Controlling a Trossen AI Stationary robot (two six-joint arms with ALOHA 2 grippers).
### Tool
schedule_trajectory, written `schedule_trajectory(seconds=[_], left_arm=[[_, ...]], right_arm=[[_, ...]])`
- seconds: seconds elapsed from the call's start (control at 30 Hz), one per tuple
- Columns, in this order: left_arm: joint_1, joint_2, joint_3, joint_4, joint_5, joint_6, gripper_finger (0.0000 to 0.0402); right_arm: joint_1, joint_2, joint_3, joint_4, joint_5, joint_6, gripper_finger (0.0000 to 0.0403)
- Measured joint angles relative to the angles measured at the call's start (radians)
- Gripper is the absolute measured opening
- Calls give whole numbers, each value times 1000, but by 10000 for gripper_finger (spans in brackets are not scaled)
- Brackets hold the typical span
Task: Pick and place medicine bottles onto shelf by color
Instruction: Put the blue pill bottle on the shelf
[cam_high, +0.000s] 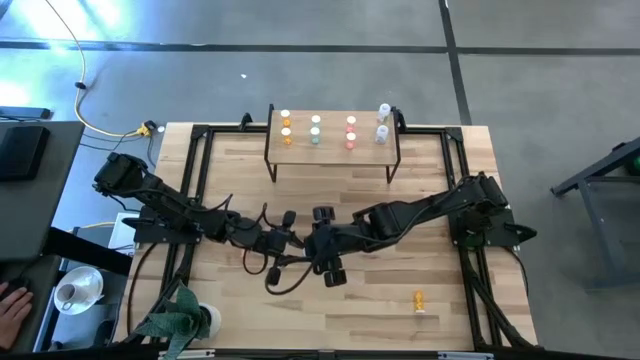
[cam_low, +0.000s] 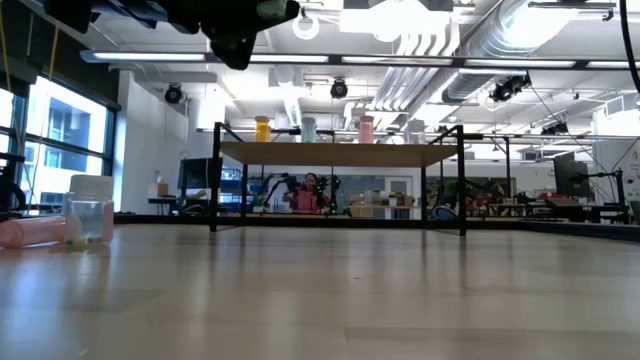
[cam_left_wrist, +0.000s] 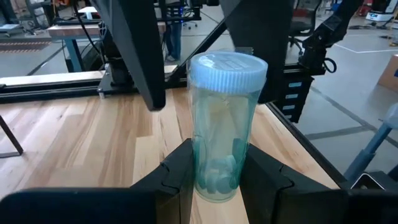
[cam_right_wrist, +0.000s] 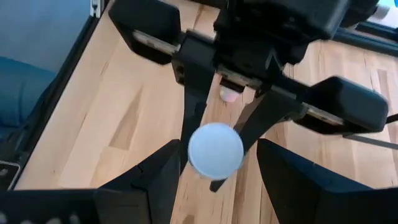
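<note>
**Teal bottle held mid-table, right gripper waiting beside it**

At the left centre of the overhead frame, your left gripper (cam_high: 290, 232) sits above the table's middle with its fingers pinching a teal bottle (cam_left_wrist: 222, 124), white cap up. The left wrist frame shows the fingers clamped low on the body, so the tall upper part stands free. That low hold is the risk: a quick swing could tip the bottle in the jaws or let it slide out.

Just right of it, your right gripper (cam_right_wrist: 214, 162) has its fingers partly open, one on each side of the white cap, not touching it. If this is a handover, closing before the cap is centred could knock the bottle loose from the left grip.

At the top centre of the overhead frame, the shelf (cam_high: 333, 146) already carries sorted bottles, with the clear ones at its right end. A loose orange bottle (cam_high: 419, 299) lies at the lower right.
</note>
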Motion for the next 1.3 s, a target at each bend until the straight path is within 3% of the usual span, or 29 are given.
schedule_trajectory(seconds=[0.17, 0.5, 0.73, 1.13, 1.3], left_arm=[[21, 0, 0, -2, 1, 0, 90], [44, 0, 0, -4, 7, 0, 90], [44, 0, 0, -7, -32, 15, 95], [44, -22, 0, -1, -147, 78, 207], [45, -95, 2, -78, -200, 109, 229]], right_arm=[[0, 0, 0, 2, -12, 0, 193], [-16, -1, 0, -15, -8, 5, 110], [-28, -2, 0, -30, -12, -4, 101], [-44, -16, 0, -48, 3, -62, 103], [-68, -57, -1, -63, 10, -79, 103]])
